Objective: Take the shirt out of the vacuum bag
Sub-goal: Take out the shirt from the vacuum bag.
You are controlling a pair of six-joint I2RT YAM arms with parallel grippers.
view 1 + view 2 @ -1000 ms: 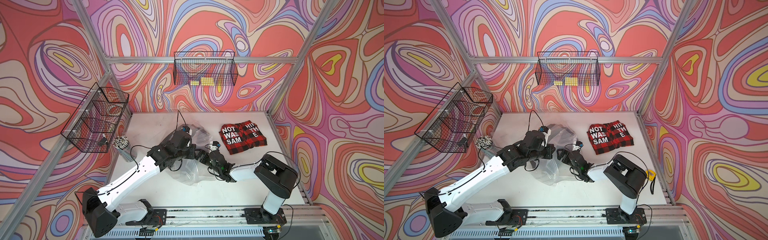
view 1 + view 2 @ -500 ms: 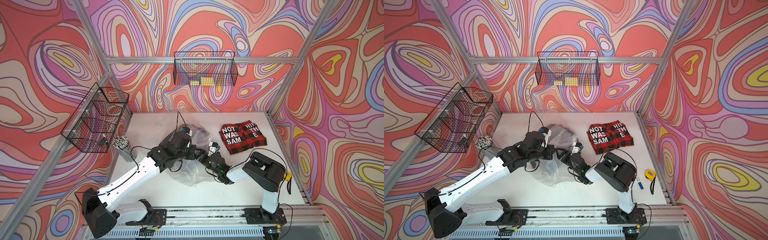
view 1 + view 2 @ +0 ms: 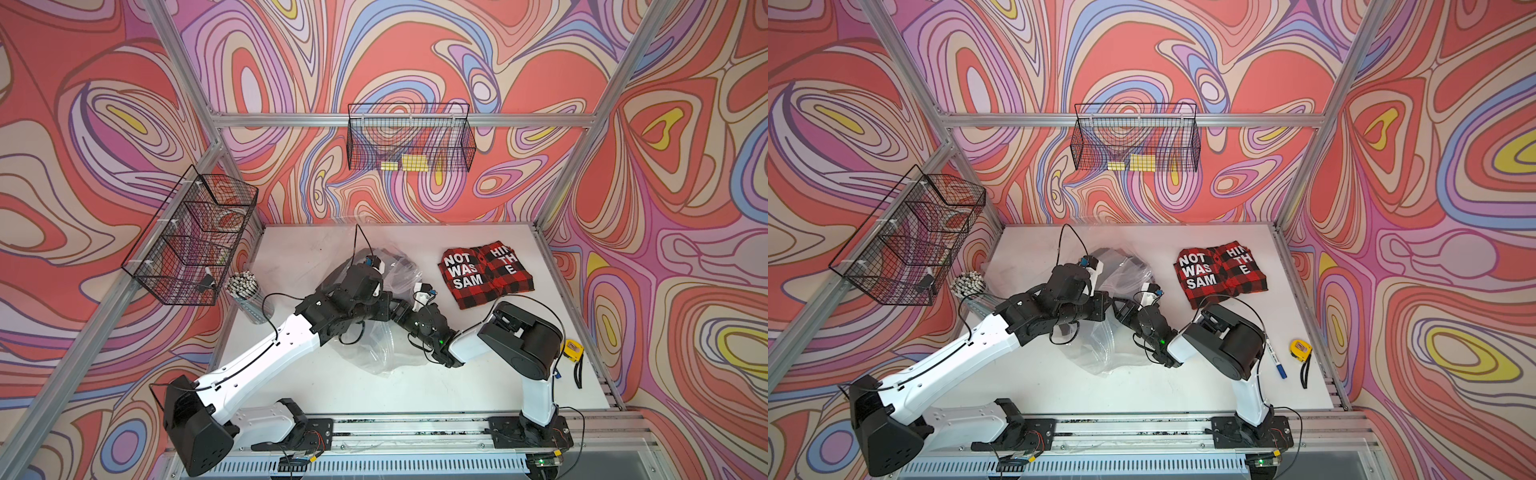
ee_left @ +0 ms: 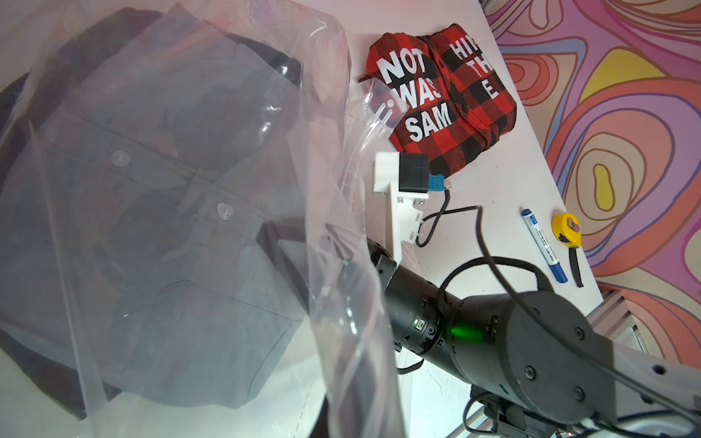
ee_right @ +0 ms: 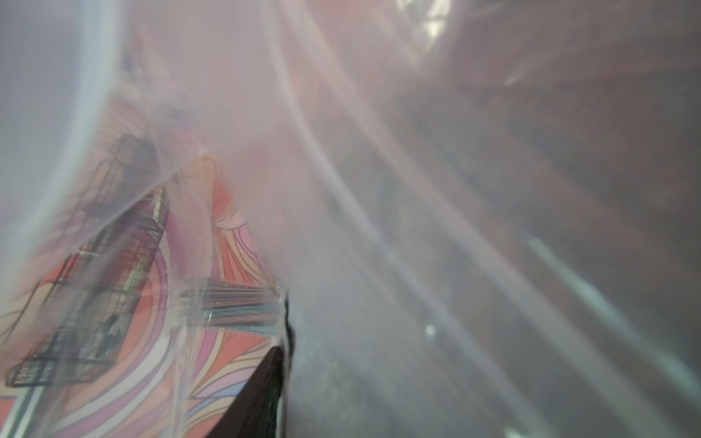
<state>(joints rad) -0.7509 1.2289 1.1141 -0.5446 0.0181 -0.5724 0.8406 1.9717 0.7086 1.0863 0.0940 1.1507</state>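
The left gripper [image 3: 1102, 305] is fully closed, pinching the film of the crinkly transparent plastic vacuum bag [image 3: 376, 353] and holding it raised. The right gripper [image 4: 280, 242] is inside the bag, and its jaw gap cannot be determined. The dark grey buttoned shirt [image 4: 159, 235] lies inside the bag, so extraction remains. The red-and-black plaid folded cloth [image 4: 436, 98] beside the bag reads "NOT WAS SAM".

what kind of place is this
Most likely a robotics lab test cell: left arm and right arm bolted to a rail, an aluminium frame around the white table, a wire basket hung on it.
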